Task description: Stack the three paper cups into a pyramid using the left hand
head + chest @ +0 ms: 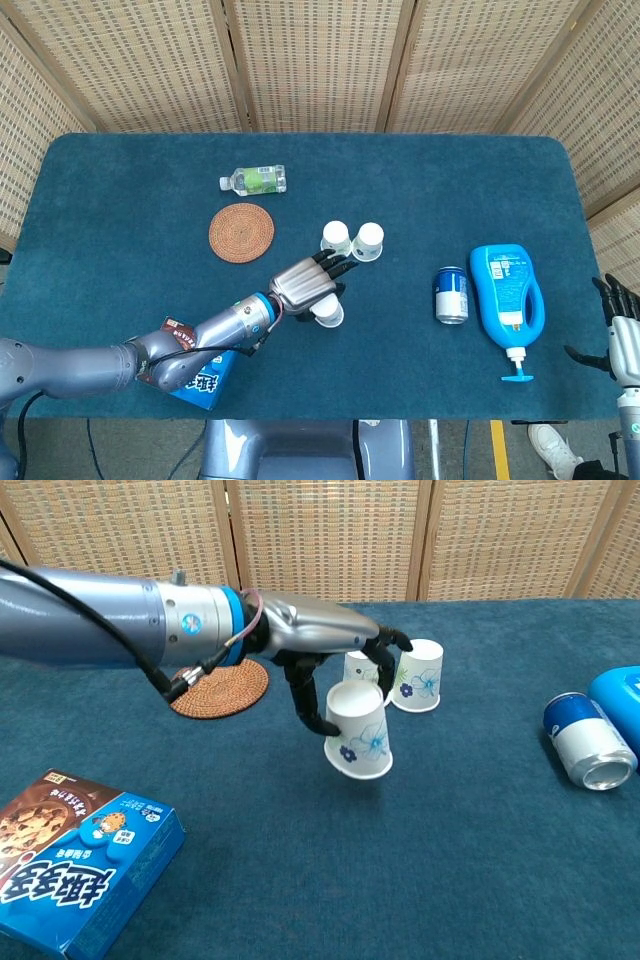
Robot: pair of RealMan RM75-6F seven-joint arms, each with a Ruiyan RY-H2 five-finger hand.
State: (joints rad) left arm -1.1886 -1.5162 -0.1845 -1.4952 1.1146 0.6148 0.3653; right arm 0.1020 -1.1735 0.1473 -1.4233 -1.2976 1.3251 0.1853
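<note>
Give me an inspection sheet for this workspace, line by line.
Surface: table covered in dark teal cloth.
Job's things: two base cups upside down, side by side; third cup lifted and tilted, not yet on them.
Clutter: coaster, water bottle lying down, snack box, soda can and blue detergent bottle lying down.
Hands: left hand grips the third cup; right hand idle at the table's edge.
Cables: black cable along the left forearm.
Surroundings: woven screen panels behind.
</note>
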